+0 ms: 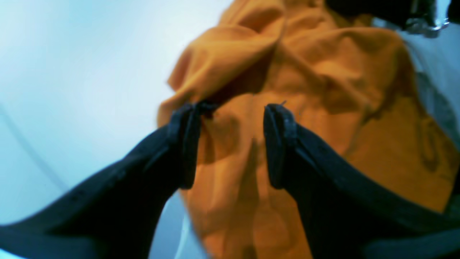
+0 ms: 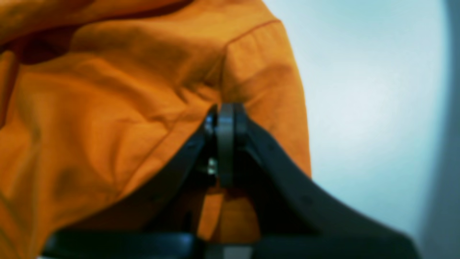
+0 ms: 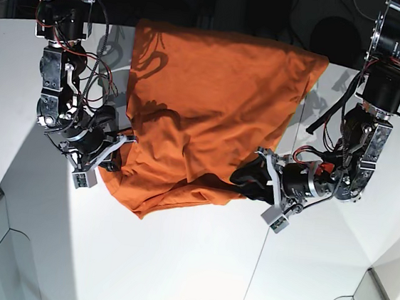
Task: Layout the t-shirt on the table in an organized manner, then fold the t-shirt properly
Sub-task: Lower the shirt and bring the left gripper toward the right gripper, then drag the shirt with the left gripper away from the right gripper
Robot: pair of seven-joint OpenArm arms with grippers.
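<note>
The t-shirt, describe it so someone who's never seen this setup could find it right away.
Look at the big white table between the two robot arms. Spread across its far middle is the t-shirt, a burnt-orange cloth, rumpled along its near edge. It is the only fabric and the only strongly coloured thing there, with the right gripper pinching one side.

Both arms are built from bare silver-grey metal brackets and black cylindrical motor housings, with screws visible along the plates. The arm at the left of the base view carries loose red and black wires looping down its links, ending in the right gripper [image 3: 117, 152] with a pale angular bracket and dark fingers. The arm at the right of the frame has a thick black cable drooping beside it and red wiring near the wrist; the left gripper [image 3: 250, 180] is black. Up close, the fingers [image 1: 185, 144] are matte black, curved, with flat ridged pads.
</note>
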